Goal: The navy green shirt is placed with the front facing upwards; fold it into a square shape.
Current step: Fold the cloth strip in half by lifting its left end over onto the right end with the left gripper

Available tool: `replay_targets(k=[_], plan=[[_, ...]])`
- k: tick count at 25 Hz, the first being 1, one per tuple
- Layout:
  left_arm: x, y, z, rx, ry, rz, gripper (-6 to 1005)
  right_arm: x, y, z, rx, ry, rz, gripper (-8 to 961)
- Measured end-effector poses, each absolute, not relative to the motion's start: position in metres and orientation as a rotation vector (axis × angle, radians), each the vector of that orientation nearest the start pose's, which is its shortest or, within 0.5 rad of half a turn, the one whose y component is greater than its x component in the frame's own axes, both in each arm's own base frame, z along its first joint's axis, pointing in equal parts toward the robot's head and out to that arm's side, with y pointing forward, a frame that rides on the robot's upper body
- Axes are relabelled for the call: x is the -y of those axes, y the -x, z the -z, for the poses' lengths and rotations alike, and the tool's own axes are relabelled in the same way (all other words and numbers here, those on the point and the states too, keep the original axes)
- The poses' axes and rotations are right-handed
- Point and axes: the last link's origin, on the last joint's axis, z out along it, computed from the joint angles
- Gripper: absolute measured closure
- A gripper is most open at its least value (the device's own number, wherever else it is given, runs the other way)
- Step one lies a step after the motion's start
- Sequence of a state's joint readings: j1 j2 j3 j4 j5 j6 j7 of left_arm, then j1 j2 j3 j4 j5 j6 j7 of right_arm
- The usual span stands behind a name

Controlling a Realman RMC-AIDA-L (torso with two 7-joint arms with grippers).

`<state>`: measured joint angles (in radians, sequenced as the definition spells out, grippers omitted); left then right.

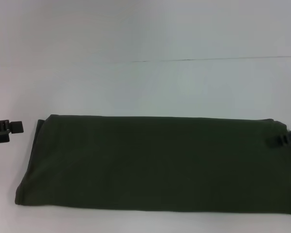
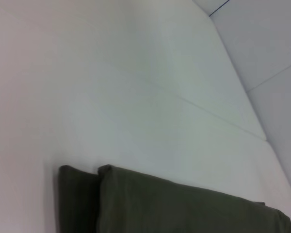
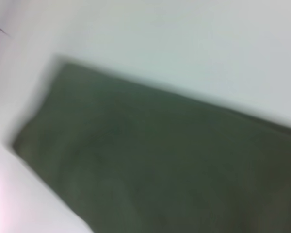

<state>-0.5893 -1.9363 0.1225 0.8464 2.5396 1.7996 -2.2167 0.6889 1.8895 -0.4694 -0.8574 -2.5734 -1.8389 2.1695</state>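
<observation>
The navy green shirt [image 1: 155, 162] lies on the white table [image 1: 145, 87], folded into a long wide band with no lettering or collar showing. It also shows in the left wrist view [image 2: 174, 204] and in the right wrist view [image 3: 155, 160]. My left gripper [image 1: 7, 130] is at the left edge of the head view, just left of the shirt's left end and apart from it. My right gripper [image 1: 281, 140] is at the right edge, over the shirt's far right corner.
A thin dark seam [image 1: 208, 59] runs across the white surface behind the shirt. The shirt's near right end runs out of the head view.
</observation>
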Motion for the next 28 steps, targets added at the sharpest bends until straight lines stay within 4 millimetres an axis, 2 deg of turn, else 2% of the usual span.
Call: replay_targets(k=[3, 6, 9, 14, 16, 19, 23, 28], plan=[[-0.321, 0.321, -0.118, 1.774, 2.169, 0.59, 246, -0.347, -0.27, -0.099, -1.294, 2.678, -0.394, 59], [-0.322, 0.321, -0.117, 1.803, 2.154, 0.583, 204, -0.343, -0.259, -0.081, -1.004, 2.766, -0.647, 16], [-0.321, 0.322, -0.116, 1.832, 2.15, 0.559, 161, -0.341, -0.254, -0.058, -0.756, 2.783, -0.746, 17], [-0.319, 0.328, -0.11, 1.891, 2.118, 0.446, 91, -0.342, -0.25, -0.017, -0.465, 2.742, -0.718, 20], [-0.321, 0.327, -0.109, 1.888, 2.122, 0.429, 93, -0.343, -0.253, 0.005, -0.414, 2.725, -0.702, 21], [-0.323, 0.318, -0.106, 1.893, 2.178, 0.442, 95, -0.346, -0.254, 0.014, -0.437, 2.711, -0.693, 21], [-0.329, 0.307, -0.091, 1.935, 2.25, 0.418, 97, -0.35, -0.253, 0.021, -0.453, 2.699, -0.678, 21], [-0.337, 0.307, -0.075, 1.961, 2.24, 0.408, 97, -0.351, -0.253, 0.025, -0.46, 2.697, -0.674, 22]])
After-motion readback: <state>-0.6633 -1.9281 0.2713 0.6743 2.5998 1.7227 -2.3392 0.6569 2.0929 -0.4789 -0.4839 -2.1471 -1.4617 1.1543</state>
